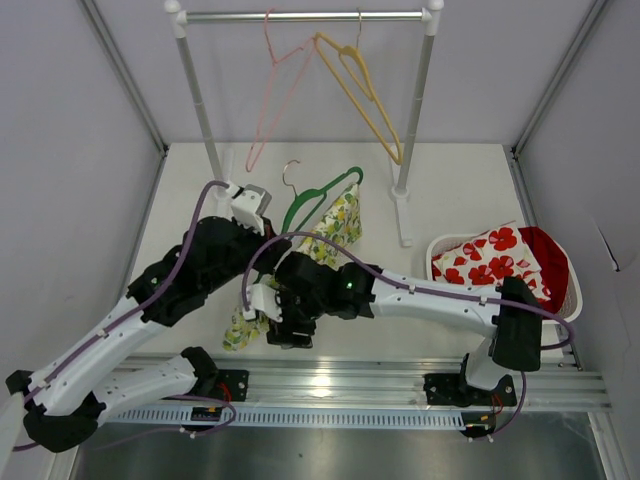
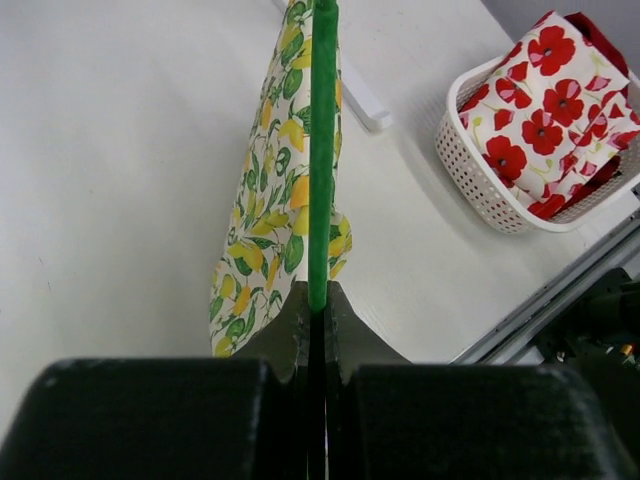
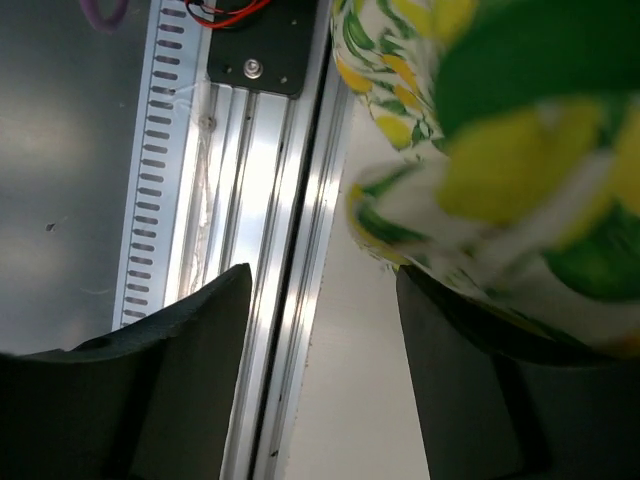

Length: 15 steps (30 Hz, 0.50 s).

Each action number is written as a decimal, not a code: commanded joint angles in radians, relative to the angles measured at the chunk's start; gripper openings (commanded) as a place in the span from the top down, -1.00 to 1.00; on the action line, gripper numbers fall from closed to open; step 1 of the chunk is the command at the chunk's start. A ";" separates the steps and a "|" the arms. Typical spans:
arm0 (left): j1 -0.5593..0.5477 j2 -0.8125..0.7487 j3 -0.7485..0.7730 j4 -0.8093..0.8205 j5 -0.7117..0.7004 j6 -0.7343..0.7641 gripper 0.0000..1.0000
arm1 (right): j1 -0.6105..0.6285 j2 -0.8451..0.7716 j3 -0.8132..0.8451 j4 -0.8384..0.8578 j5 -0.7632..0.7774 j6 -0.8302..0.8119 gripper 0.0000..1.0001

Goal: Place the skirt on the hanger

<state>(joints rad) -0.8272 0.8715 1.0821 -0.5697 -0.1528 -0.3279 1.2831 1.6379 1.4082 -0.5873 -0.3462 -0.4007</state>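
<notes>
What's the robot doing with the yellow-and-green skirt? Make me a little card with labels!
Left gripper: jaws shut on the green plastic hanger
Right gripper: jaws open, next to the skirt's edge
Skirt: white fabric skirt with yellow-and-green print, lying along the hanger bar; cannot tell if it is attached
Basket: white plastic basket holding red poppy-print cloth
Rack: metal rail with a pink wire hanger and a yellow hanger

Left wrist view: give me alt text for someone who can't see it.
The left claw is shut on a green hanger, a lemon-print skirt bunched along it above the white table. A white basket of red poppy-print cloth sits at upper right.
</notes>
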 commanded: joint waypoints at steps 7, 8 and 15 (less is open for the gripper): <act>-0.006 -0.031 0.075 -0.025 0.076 0.076 1.00 | -0.309 -0.158 0.153 -0.077 -0.121 0.011 -0.38; -0.007 -0.034 0.081 -0.036 0.085 0.079 1.00 | -0.380 -0.167 0.170 -0.091 -0.137 0.014 -0.37; -0.006 -0.091 0.079 -0.061 0.059 0.078 1.00 | -0.600 -0.179 0.256 -0.140 -0.379 0.046 -0.45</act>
<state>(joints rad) -0.8261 0.8009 1.1553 -0.6022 -0.1192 -0.2680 0.7002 1.5356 1.5997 -0.7525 -0.5747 -0.3878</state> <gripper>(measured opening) 0.037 0.716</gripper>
